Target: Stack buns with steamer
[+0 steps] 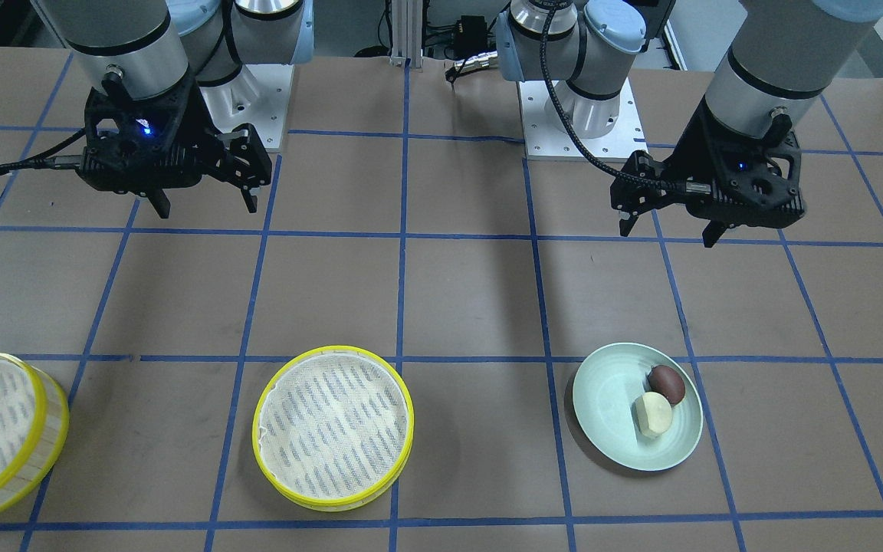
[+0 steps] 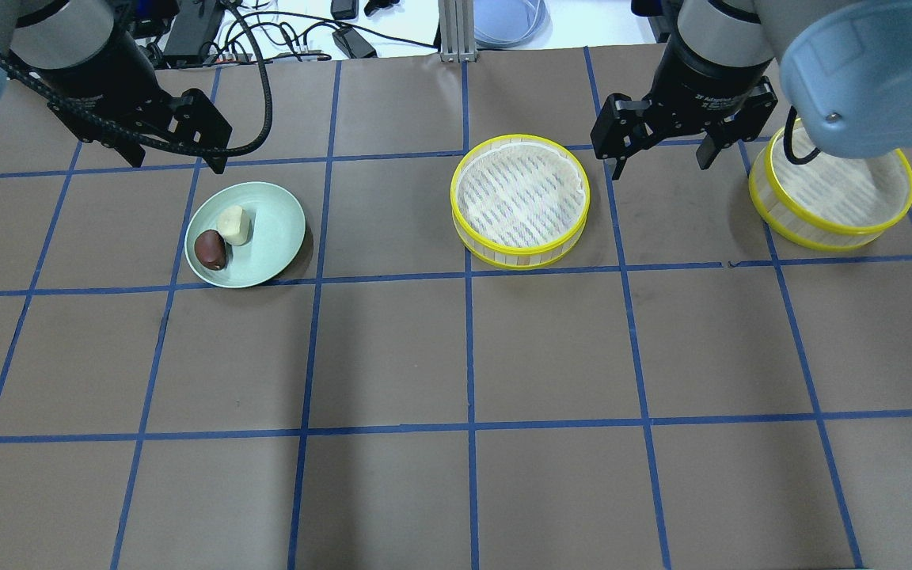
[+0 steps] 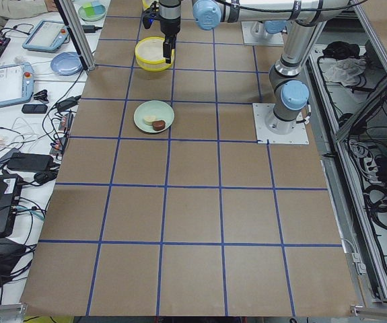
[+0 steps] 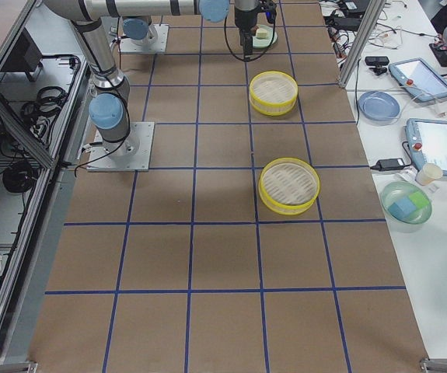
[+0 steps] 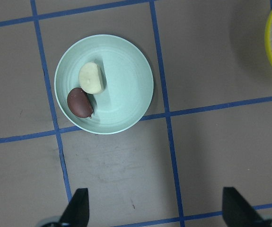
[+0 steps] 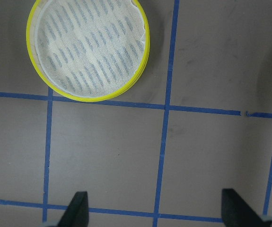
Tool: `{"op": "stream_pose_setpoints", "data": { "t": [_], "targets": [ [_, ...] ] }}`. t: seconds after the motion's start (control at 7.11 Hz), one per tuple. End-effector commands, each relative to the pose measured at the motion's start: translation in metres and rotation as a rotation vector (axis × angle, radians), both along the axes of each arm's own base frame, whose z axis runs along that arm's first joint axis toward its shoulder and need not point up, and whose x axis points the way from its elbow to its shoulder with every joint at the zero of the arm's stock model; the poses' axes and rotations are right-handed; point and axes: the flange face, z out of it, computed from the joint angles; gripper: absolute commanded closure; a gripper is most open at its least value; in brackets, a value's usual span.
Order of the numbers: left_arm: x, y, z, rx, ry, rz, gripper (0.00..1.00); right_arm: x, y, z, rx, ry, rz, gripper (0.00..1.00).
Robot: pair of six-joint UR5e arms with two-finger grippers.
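Both buns lie side by side on the pale green plate (image 2: 282,237) at the left of the surface: the cream bun (image 2: 234,226) and the brown bun (image 2: 210,249). The left end effector (image 2: 177,162) hangs above, near the plate, with fingers spread wide and holding nothing. I think it waits there because the buns are its job. The two steamer tiers stand well apart, the middle tier (image 2: 519,202) and the right tier (image 2: 832,198), both with bare mesh. The right end effector (image 2: 662,166), also spread and empty, hangs between them, probably to lift one tier onto the other. Nothing is stacked yet.
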Motion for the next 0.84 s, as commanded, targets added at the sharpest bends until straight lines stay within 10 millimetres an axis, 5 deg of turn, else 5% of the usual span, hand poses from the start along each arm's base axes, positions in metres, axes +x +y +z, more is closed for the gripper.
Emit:
{"op": "stream_pose_setpoints", "data": {
  "t": [0.0, 0.7],
  "targets": [
    [0.0004, 0.0016, 0.0013, 0.002, -0.003, 0.0, 0.0, 0.0013, -0.0009, -0.0041, 0.012, -0.001, 0.01, 0.0],
    [0.0038, 0.0032, 0.0012, 0.01, -0.006, 0.006, 0.0, -0.0025, -0.0066, -0.0066, 0.006, 0.002, 0.009, 0.0]
  ]
}}
